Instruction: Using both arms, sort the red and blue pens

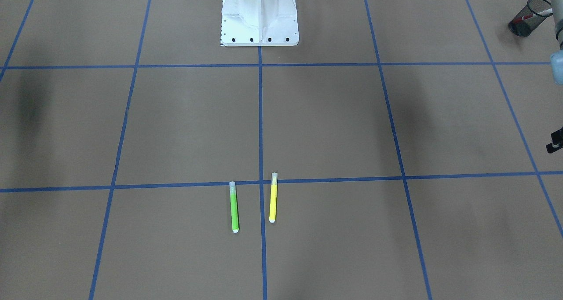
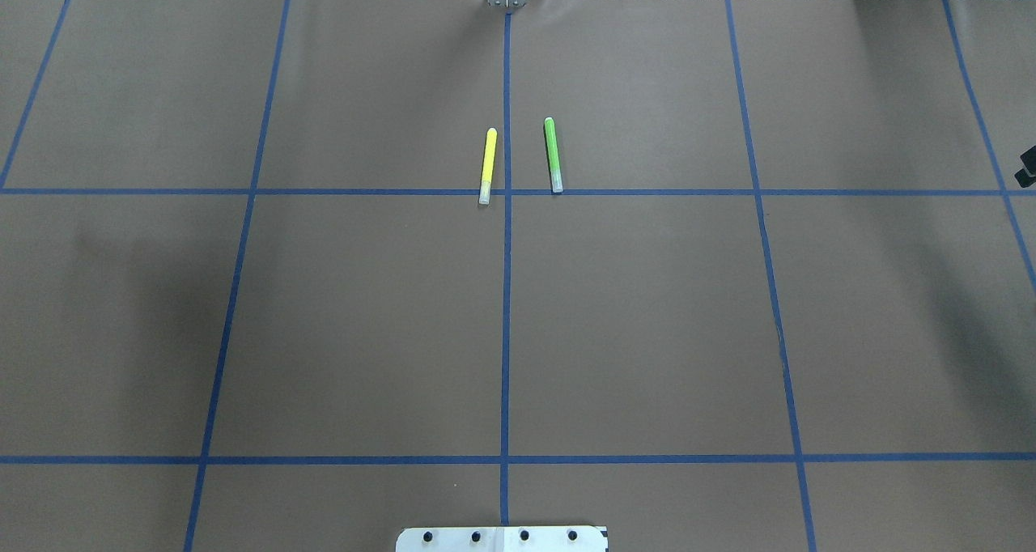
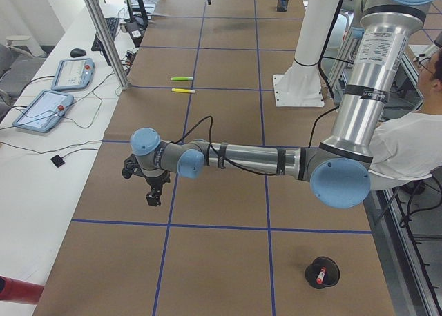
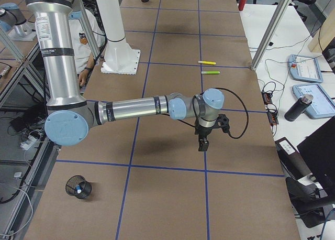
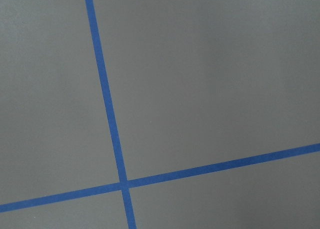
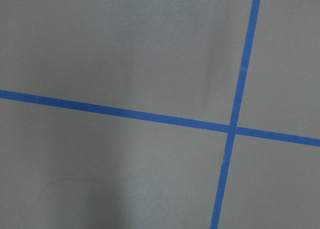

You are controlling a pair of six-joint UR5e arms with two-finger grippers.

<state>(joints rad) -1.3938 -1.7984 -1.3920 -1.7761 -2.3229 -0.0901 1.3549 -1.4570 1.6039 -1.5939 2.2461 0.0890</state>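
The red pen (image 3: 319, 277) sat cupped well apart from the left gripper (image 3: 152, 196), the blue pen (image 4: 78, 188) likewise from the right gripper (image 4: 202, 144), both grippers wide open; sorting seemed done, so a retreat looked next.

Matt brown paper (image 2: 364, 317) carries blue tape (image 2: 506, 333) lines; left arm (image 3: 248, 157) and right arm (image 4: 133, 108) tubes are smooth silvery metal.

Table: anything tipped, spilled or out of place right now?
Nothing stands out. The red pen sits in the left-end mesh cup, and the blue pen in the right-end mesh cup. The green highlighter and the yellow highlighter lie flat, side by side, not touching.
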